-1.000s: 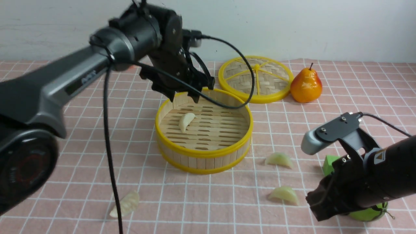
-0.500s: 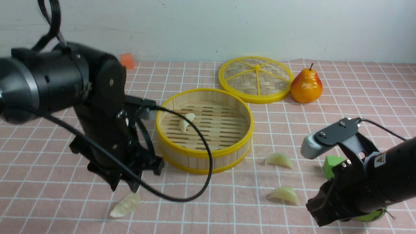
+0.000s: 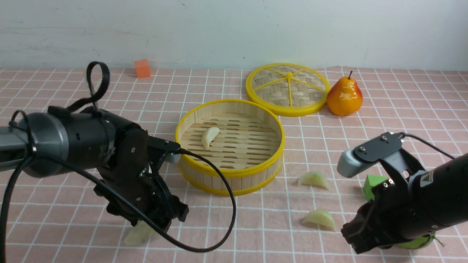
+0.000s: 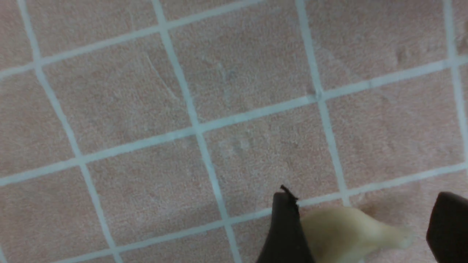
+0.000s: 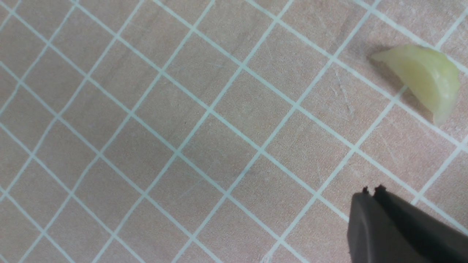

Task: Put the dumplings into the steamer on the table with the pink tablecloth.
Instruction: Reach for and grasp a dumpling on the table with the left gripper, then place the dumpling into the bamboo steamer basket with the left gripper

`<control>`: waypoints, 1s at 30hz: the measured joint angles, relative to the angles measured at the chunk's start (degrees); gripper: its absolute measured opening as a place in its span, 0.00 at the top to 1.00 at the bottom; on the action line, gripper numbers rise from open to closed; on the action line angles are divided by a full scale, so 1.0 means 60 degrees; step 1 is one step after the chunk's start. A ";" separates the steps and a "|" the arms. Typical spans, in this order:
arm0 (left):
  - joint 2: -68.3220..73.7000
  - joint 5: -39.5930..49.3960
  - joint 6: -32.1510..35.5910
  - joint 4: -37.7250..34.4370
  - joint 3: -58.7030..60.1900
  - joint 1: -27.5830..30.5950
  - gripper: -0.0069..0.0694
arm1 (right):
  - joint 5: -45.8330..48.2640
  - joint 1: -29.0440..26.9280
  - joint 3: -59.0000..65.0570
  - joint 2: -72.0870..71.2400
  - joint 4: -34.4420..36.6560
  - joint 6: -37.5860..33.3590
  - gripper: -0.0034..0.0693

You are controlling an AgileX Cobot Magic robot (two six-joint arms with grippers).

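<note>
Dumplings and Steamer on Pink Cloth

One cream dumpling, lying in the steamer; another, set between the widely parted fingers of the left hand. Two green dumplings, placed near the right hand, closed.

One white dumpling lies in the round yellow-rimmed bamboo steamer; three (one white, two pale green) rest on the pink tablecloth.
</note>
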 joint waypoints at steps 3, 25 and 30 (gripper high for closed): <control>0.0264 0.0006 0.0000 0.0054 0.0000 0.0000 0.31 | 0.0000 0.0000 0.0000 0.0000 0.0000 0.0000 0.93; 0.0064 0.0078 0.0948 -0.1183 -0.4422 -0.0008 0.58 | -0.0470 0.0000 0.0000 0.0000 0.0419 -0.0045 0.92; 0.1804 -0.0152 0.1192 -0.0951 -0.5022 -0.0105 0.58 | -0.0473 0.0000 0.0000 0.0000 0.0423 -0.0148 0.91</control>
